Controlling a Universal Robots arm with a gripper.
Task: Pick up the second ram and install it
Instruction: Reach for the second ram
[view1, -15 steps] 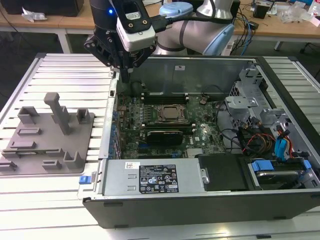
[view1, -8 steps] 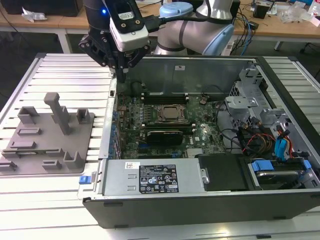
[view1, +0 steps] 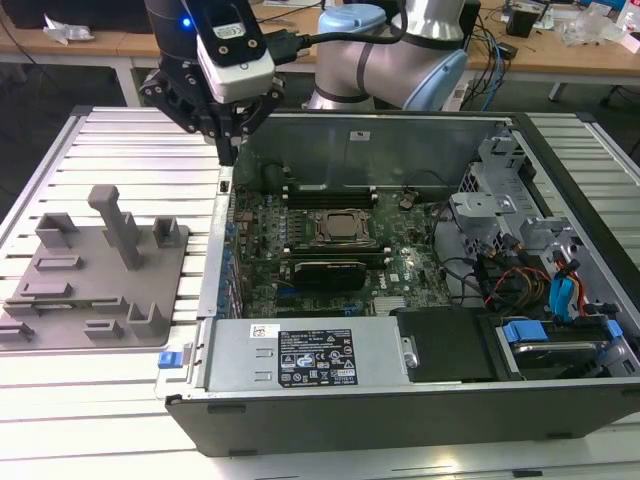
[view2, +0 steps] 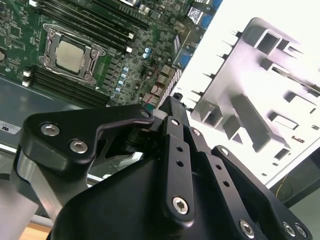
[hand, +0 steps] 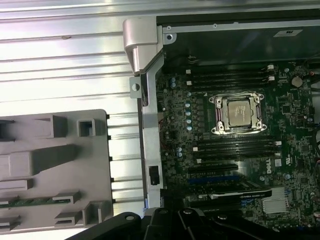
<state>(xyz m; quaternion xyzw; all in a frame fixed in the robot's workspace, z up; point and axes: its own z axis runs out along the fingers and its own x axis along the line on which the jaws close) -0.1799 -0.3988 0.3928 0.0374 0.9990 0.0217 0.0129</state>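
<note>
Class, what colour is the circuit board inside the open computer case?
Dark green. The circuit board shows best in the first wrist view.

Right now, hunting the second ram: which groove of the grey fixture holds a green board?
In the first wrist view, the groove ending at a low block: the second ram lies there, green; the fixture's other grooves show grey.

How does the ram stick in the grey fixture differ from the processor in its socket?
The second ram is a long, narrow green strip; the processor is square with a silvery top. The second ram sits in the grey fixture outside the case; the processor sits on the motherboard inside it. Each rests in its own holder.
</note>
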